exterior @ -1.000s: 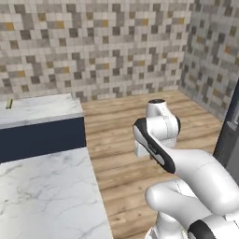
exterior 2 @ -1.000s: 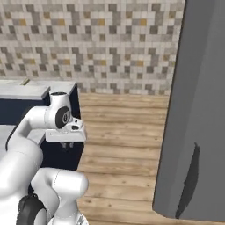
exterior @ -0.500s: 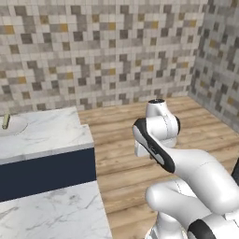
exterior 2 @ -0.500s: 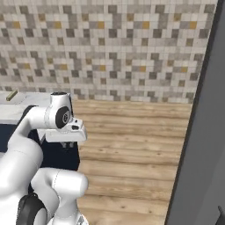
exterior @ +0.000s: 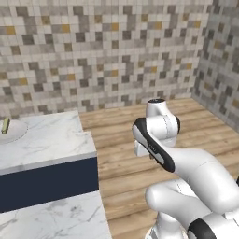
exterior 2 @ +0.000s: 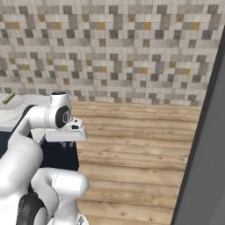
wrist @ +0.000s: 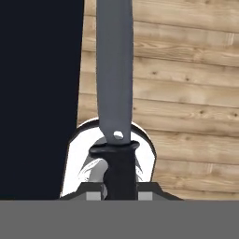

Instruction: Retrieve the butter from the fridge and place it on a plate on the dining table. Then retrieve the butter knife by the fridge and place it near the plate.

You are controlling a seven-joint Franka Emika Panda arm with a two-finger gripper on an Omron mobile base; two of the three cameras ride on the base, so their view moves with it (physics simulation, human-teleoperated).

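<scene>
My gripper (wrist: 119, 189) is shut on the black handle of the butter knife (wrist: 114, 70), whose grey blade points away over the wood floor beside a navy panel. The hand (exterior: 142, 148) hangs folded close to the arm, right of the dining table (exterior: 51, 140), a marble top on a navy base. At that top's far left edge sits the white plate (exterior: 11, 134) with the olive-yellow butter (exterior: 5, 125) on it. From the right base view the butter (exterior 2: 8, 98) and plate (exterior 2: 16, 102) lie beyond the hand (exterior 2: 66, 132). The grey fridge (exterior 2: 206, 154) fills the right edge.
A lower marble surface (exterior: 56, 219) lies in front of the navy face. Open wood floor (exterior 2: 140, 136) stretches to the mosaic-tiled wall (exterior: 107, 56), which turns a corner at the right.
The whole picture has shifted: the base has driven forward, so the table and plate look nearer and lower and the fridge has slid to the right edge. The arm keeps its pose.
</scene>
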